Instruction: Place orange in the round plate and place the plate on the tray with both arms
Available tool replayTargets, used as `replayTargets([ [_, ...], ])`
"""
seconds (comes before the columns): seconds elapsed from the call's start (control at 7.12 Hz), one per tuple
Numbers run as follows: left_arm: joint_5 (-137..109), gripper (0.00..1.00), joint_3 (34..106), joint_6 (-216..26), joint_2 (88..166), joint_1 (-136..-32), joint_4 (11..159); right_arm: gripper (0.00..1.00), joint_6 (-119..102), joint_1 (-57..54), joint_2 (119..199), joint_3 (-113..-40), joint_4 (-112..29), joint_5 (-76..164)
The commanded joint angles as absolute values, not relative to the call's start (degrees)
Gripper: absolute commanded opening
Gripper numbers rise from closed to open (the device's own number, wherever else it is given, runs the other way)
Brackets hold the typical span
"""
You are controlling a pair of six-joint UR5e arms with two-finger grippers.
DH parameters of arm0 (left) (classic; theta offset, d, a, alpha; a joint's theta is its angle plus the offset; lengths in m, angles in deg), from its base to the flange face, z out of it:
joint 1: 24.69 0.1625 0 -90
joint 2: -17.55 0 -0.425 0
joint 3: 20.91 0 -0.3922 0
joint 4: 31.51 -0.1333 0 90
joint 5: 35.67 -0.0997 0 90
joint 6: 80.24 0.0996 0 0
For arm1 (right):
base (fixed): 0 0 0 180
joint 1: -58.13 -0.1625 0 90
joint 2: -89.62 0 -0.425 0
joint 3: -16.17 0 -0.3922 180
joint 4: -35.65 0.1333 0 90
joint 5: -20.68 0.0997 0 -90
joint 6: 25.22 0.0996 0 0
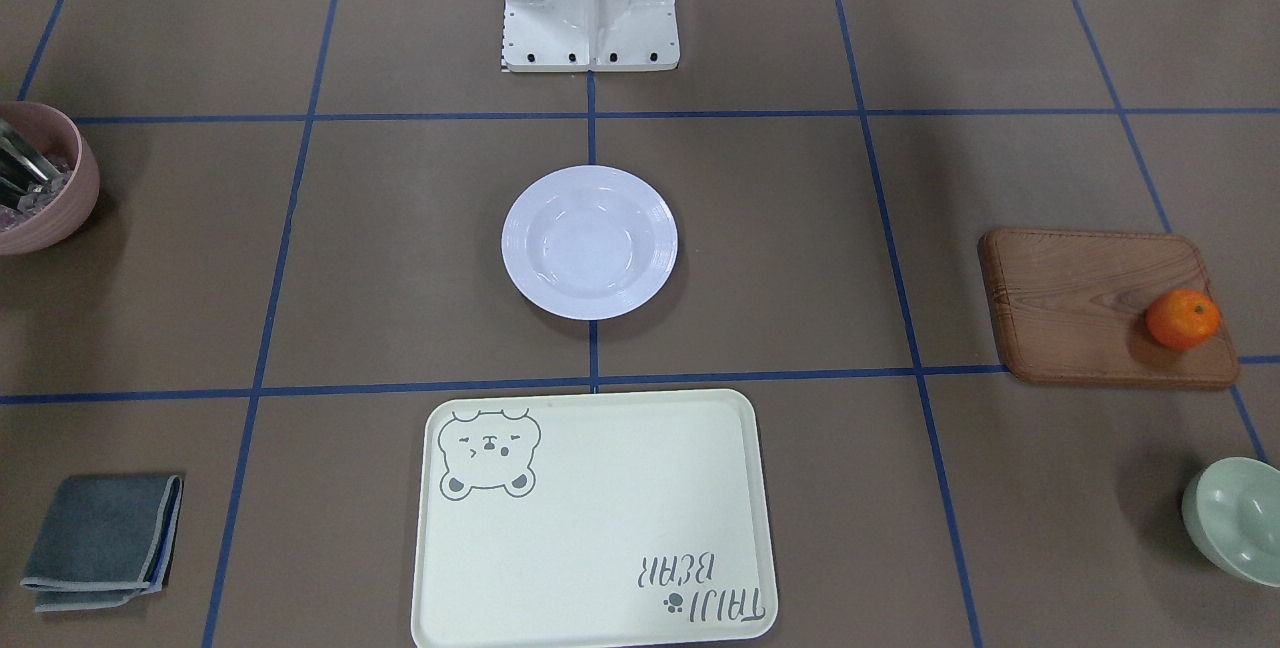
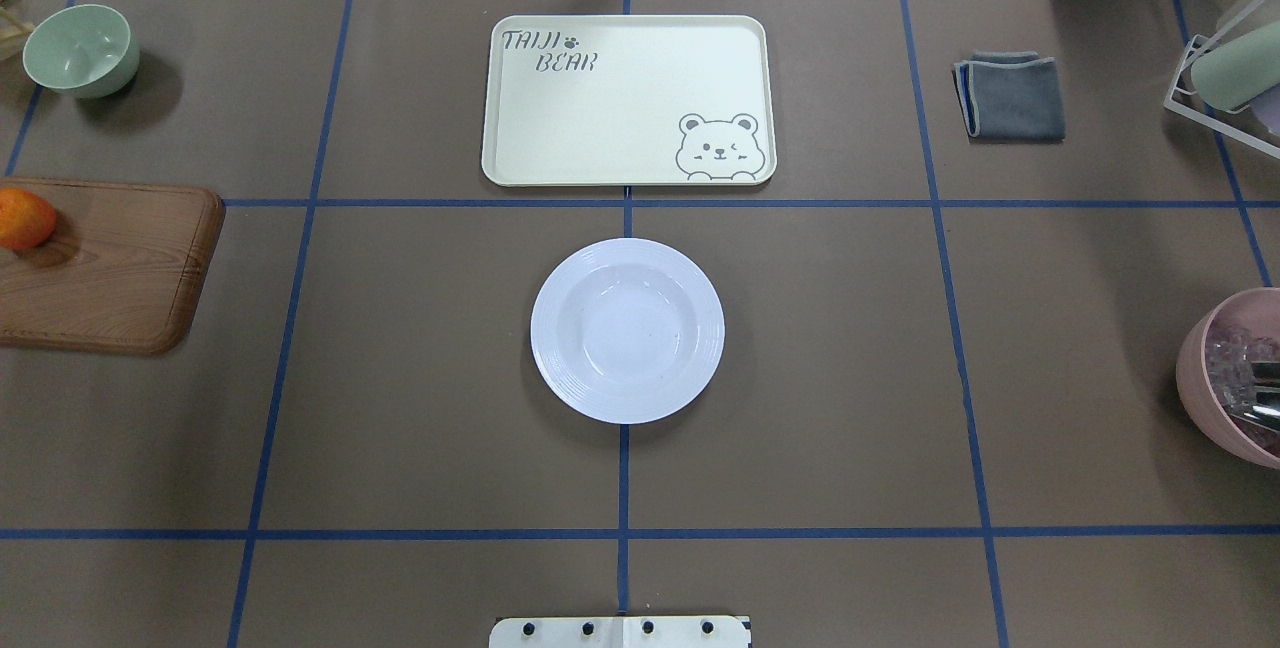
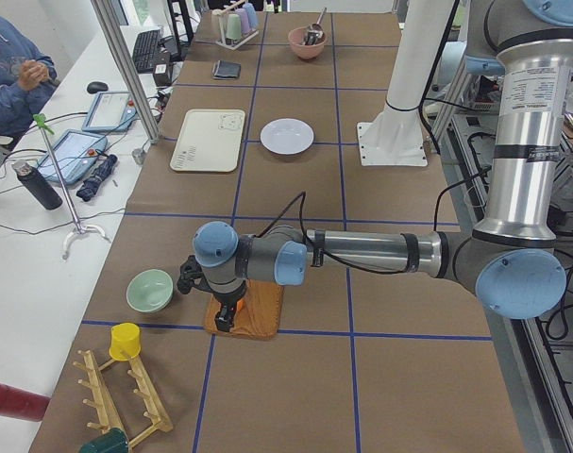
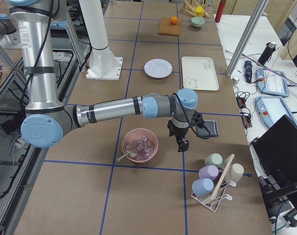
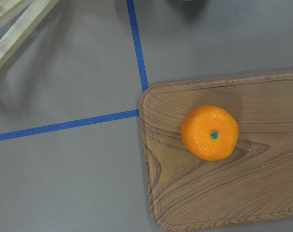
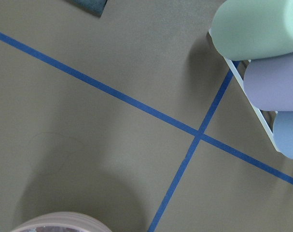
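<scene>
While perched on board [image 1: 1090, 308] at left end of table [image 1: 800, 228], below left jaws: orange [image 1: 1183, 318]. Midtable, near tray [image 1: 600, 528] but apart: plate [image 1: 655, 228]. Near pink bowl [image 1: 50, 213]: right jaws. Both pairs apart.

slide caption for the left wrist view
Orange, stem dot up, resting near a rounded corner of the wooden board, seen from above beside blue tape lines.

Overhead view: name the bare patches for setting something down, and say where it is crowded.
Bare: between wooden board and round plate; between plate and pink bowl; the tray itself; the near strip before the robot's base. Crowded: left edge, with green bowl, board and orange.
</scene>
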State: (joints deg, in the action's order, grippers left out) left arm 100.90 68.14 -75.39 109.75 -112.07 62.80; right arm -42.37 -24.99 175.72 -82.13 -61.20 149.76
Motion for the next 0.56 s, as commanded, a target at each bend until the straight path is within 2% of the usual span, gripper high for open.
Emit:
replayTargets([
  [0.0, 100.82, 0.98, 69.6, -75.58, 109.93, -111.97, 63.67, 1.0, -42.36, -25.01, 175.84, -82.09, -61.2, 149.7],
  [0.42, 100.73, 0.98, 72.76, -76.62, 109.93, -111.97, 62.37, 1.0, -42.36, -24.92, 176.62, -82.18, -61.2, 149.87],
])
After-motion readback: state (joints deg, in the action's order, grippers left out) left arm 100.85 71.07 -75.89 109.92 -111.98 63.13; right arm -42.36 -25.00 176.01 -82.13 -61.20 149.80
